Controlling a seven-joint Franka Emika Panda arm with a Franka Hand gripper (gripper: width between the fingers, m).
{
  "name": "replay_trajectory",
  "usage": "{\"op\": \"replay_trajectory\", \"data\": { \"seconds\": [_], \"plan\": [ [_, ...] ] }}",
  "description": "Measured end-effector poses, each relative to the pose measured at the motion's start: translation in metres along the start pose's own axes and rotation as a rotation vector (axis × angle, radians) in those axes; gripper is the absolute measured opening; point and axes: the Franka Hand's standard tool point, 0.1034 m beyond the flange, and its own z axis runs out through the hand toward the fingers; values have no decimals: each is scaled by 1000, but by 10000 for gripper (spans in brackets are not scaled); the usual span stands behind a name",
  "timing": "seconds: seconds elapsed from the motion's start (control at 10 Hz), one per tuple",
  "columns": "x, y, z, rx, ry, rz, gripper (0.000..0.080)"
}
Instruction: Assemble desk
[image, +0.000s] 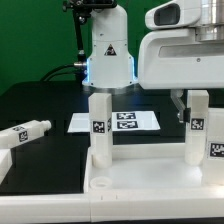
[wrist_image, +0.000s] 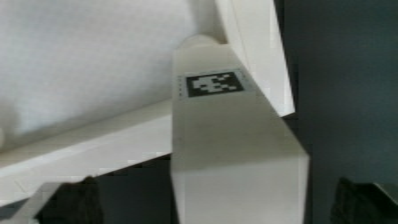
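The white desk top (image: 140, 185) lies at the front with its rim up. One tagged leg (image: 99, 125) stands upright in it at the exterior view's left. A second leg (image: 197, 122) stands at the right, and a third (image: 216, 145) is cut off by the right edge. A loose leg (image: 25, 132) lies on the black table at the left. My gripper (image: 190, 106) hangs over the second leg. In the wrist view that leg (wrist_image: 231, 130) runs between my gripper's (wrist_image: 210, 198) dark fingers (wrist_image: 63, 200), with a gap on each side. The desk top (wrist_image: 89, 60) lies beyond it.
The marker board (image: 115, 121) lies flat behind the desk, in front of the robot base (image: 108, 55). Black table surface (image: 40, 105) spreads to the left under a green backdrop.
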Motion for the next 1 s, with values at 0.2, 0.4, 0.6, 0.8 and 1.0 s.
{"op": "replay_trajectory", "data": {
  "seconds": [0.2,0.4,0.6,0.8,1.0],
  "plan": [
    [0,1,0,-4,1,34,589],
    [0,1,0,-4,1,123,410],
    [0,1,1,-5,1,257,284],
    [0,4,1,-7,0,402,284],
    [-1,10,1,-17,0,768,284]
  ]
}}
